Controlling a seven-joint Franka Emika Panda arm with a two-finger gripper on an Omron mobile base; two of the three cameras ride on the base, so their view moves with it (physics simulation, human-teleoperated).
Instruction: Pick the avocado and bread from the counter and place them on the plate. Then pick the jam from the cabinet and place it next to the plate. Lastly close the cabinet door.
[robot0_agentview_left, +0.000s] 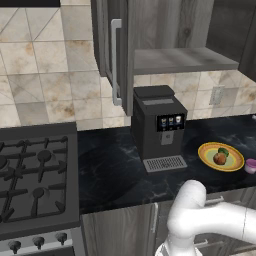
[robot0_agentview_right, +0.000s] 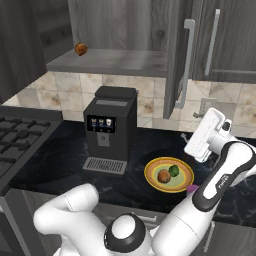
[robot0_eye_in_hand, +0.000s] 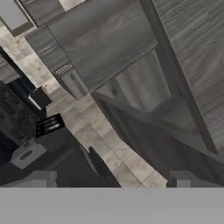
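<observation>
On the plate (robot0_agentview_right: 150, 176) sit avocado (robot0_agentview_right: 174, 170) and bread (robot0_agentview_right: 163, 176), jam (robot0_agentview_left: 251, 165) beside it on the table. Only the cabinet door (robot0_agentview_right: 176, 45) remains; the open, empty tool (robot0_eye_in_hand: 111, 180) must push it shut.

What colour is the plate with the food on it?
The plate is yellow with an orange-brown rim; the right base view shows it best.

1 plate (robot0_agentview_right: 186, 184), 1 avocado (robot0_agentview_right: 174, 170), 1 bread (robot0_agentview_right: 163, 176), 1 jam (robot0_agentview_left: 251, 165), 1 coffee machine (robot0_agentview_right: 108, 129), 1 stove (robot0_agentview_left: 35, 175).
</observation>
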